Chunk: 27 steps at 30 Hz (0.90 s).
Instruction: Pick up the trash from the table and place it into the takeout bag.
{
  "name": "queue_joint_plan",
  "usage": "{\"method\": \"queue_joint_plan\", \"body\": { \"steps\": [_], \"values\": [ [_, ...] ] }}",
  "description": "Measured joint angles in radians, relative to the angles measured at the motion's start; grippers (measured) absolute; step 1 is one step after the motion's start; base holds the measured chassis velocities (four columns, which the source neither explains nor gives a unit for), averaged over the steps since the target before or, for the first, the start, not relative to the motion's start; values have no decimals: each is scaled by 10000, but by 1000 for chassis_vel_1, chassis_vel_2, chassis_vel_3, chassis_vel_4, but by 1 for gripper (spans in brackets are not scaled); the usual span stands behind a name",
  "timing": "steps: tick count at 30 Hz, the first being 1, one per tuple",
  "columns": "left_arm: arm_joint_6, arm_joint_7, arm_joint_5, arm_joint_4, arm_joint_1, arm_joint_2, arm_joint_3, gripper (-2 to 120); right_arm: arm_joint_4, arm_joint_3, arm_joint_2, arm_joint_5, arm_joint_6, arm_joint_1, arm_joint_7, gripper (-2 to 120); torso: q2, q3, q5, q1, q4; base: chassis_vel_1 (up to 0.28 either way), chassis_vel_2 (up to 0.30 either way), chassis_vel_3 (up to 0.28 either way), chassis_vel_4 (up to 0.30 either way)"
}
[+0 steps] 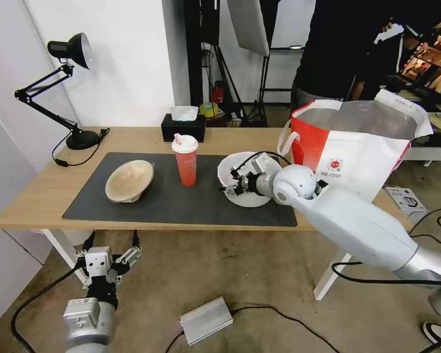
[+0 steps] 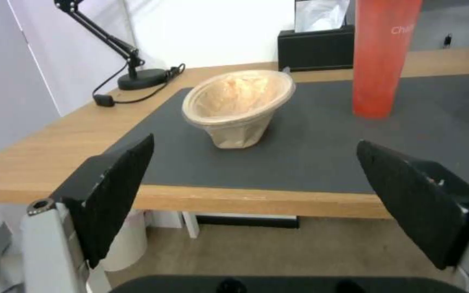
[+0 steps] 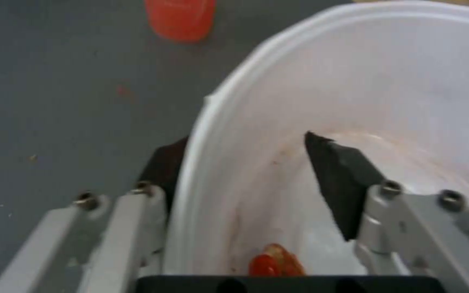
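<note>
Three pieces of trash sit on the dark mat (image 1: 181,201) of the tabletop (image 1: 44,196): one beige pulp bowl (image 1: 129,180) standing on its base, one red cup (image 1: 185,160) with a white lid standing upright in the middle, and one wide white bowl (image 1: 240,181) toward the right end.

The right gripper (image 3: 245,171) is at the white bowl's rim, one finger inside the bowl and the other outside against the wall. The jaws straddle the rim but are not pressed shut on it (a gap shows on the inner side). A red scrap (image 3: 272,262) lies in the bowl's bottom.

The one takeout bag (image 1: 357,142), white and red with a foil lining, stands open at the right end of the tabletop, just beyond the white bowl.

The left gripper (image 1: 111,245) is held in front of the tabletop's front edge, jaws spread wide and holding nothing, pointing toward the pulp bowl.

One black lamp (image 1: 68,88) and one black tissue box (image 1: 183,125) stand along the back.
</note>
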State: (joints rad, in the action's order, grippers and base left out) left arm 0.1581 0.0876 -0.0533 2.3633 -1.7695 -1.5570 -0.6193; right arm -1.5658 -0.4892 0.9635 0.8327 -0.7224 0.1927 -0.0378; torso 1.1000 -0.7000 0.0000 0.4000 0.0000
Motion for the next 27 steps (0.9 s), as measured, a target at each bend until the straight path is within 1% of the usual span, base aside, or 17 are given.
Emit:
{"method": "queue_joint_plan", "body": {
  "steps": [3, 6, 8, 11, 19, 21, 22, 25, 26, 27],
  "values": [
    [-12, 1, 0, 0, 0, -2, 2, 100, 4, -10, 13, 16, -1, 7, 14, 48, 0, 0, 0, 0, -1, 0, 0, 0, 0],
    [-21, 3, 0, 0, 1, -4, 3, 100, 26, -25, 38, 118, -1, 13, 67, 47, 0, 0, 0, 0, -1, 0, 0, 0, 0],
    [-25, 5, 0, 0, 2, -12, 12, 100, 57, -46, 81, 283, 0, 16, 153, 43, 0, 0, 0, 0, 0, 0, 0, 0, 0],
    [-28, 6, 0, -1, 2, -24, 21, 100, 83, -74, 140, 544, 0, 25, 319, 39, 0, 0, -1, 0, 0, 0, 0, 0, 0],
    [-92, 12, 0, -22, 10, -30, 25, 100, 115, -155, 240, 977, 2, 52, 860, 39, 0, 1, 0, 0, 0, 0, 0, 0, 0],
    [-172, 14, 0, -59, 21, -29, 23, 100, 108, -169, 238, 1013, 2, 64, 944, 35, 0, 1, 0, 0, 0, 0, 0, 0, 0],
    [-172, 14, 0, -59, 21, -29, 23, 100, 108, -169, 238, 1013, 2, 64, 944, 35, 0, 1, 0, 0, 0, 0, 0, 0, 0],
    [-204, 17, 0, -78, 27, -30, 28, 100, 80, -171, 220, 1047, 4, 70, 1025, 24, 1, 1, -1, -1, -1, 0, 0, 0, 0],
    [-207, 18, 0, -79, 32, -30, 29, 100, 68, -172, 213, 1052, 4, 73, 1045, 18, 1, 1, 0, -1, -1, 0, 0, 0, 0],
    [-207, 18, 0, -79, 32, -30, 29, 100, 68, -172, 213, 1052, 4, 73, 1045, 18, 1, 1, 0, -1, -1, 0, 0, 0, 0]
  ]
}}
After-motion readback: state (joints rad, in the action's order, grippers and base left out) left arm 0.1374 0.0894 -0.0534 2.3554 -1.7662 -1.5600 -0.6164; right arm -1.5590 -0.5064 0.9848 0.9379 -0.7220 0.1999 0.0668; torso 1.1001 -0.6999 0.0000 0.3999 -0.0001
